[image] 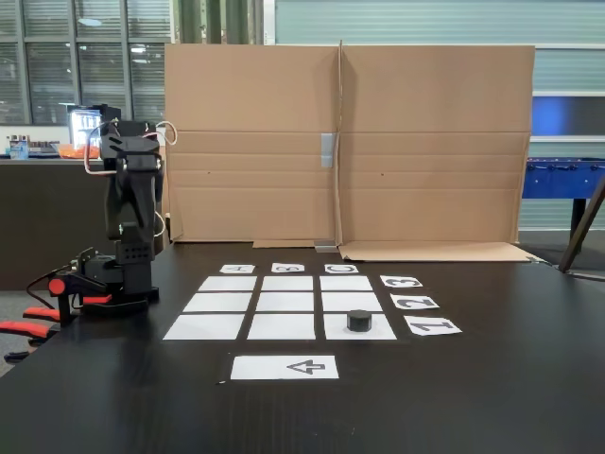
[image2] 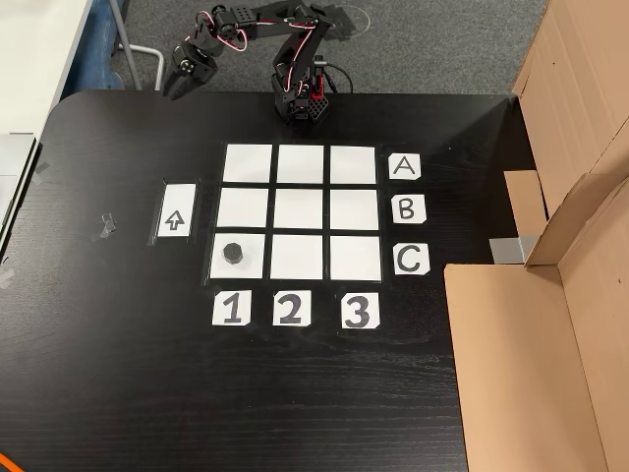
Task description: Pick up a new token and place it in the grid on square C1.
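A small black token [image: 359, 320] [image2: 234, 253] rests upright on square C1 [image: 380, 330] [image2: 253, 269], the corner cell of the white paper grid [image: 287, 302] [image2: 300, 211] where row C meets column 1. The black arm [image: 132, 208] is folded back over its base at the table edge, far from the grid. Seen in the other view, my gripper [image2: 175, 90] hangs past the table's edge to the left of the base. Its fingers look pressed together with nothing between them.
A white sheet with an arrow [image: 284, 367] [image2: 176, 210] lies beside the grid's column 1. Paper labels A, B, C and 1, 2, 3 border the grid. A cardboard wall [image: 350, 142] [image2: 550, 324] stands along one side of the table. Red clamps [image: 28, 326] sit by the base.
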Available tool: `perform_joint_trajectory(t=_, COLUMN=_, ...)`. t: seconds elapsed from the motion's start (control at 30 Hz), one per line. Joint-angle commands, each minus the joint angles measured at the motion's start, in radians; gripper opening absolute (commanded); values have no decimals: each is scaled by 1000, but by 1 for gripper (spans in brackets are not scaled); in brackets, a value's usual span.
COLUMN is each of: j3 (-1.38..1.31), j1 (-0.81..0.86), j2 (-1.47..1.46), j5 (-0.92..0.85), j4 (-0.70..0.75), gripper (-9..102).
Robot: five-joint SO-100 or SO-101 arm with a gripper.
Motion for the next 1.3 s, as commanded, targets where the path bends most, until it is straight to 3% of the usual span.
perform_joint_trajectory(t=0.0, j3=86, j1=6, j2=110, j5=12, j4=-6, gripper=-1)
perform_joint_trajectory(t=0.73, j3=675, j1=2, j2=644, j5=32, j4=46, gripper=-1)
perform_joint_trajectory(t=1.27, j3=827, j1=-2, j2=973, j5=18, j4=213, gripper=-1)
